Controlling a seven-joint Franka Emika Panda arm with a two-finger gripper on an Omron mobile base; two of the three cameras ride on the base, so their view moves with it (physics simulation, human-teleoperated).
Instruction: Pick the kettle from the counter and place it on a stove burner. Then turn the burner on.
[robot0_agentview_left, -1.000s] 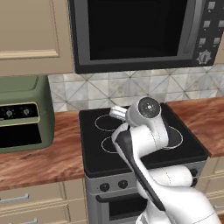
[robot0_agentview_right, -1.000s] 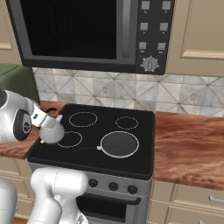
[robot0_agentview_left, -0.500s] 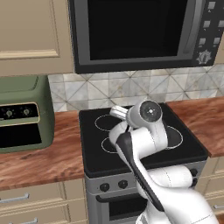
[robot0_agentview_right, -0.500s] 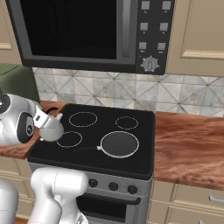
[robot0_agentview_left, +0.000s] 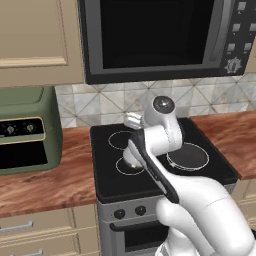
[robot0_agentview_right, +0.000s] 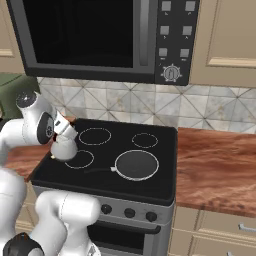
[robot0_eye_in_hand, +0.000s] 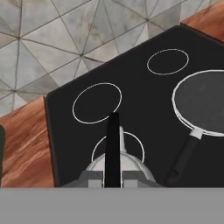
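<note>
The small silver kettle (robot0_agentview_right: 64, 148) hangs low over the left side of the black stove top, overlapping the front-left stove burner (robot0_agentview_right: 80, 159), a thin white ring. My gripper (robot0_agentview_right: 64, 138) is shut on its black arched handle (robot0_eye_in_hand: 113, 144). In the hand view the kettle (robot0_eye_in_hand: 117, 168) sits at the bottom with my gripper (robot0_eye_in_hand: 112, 177) clamped on either side of the handle and the burner ring (robot0_eye_in_hand: 139, 148) showing around it. From the left base my forearm covers much of the kettle (robot0_agentview_left: 130, 159). Whether it touches the glass I cannot tell.
A dark grey pan (robot0_agentview_right: 136, 164) with a handle lies on the front-right burner. Two more white rings (robot0_agentview_right: 95, 135) mark the back of the stove. Knobs (robot0_agentview_right: 130, 212) line the stove front. A green oven (robot0_agentview_left: 25, 130) stands on the wood counter (robot0_agentview_left: 50, 185), and a microwave (robot0_agentview_left: 155, 35) hangs overhead.
The arm's elbow has risen a little and the kettle has edged slightly toward the front-left ring. The grip on the handle is unchanged.
</note>
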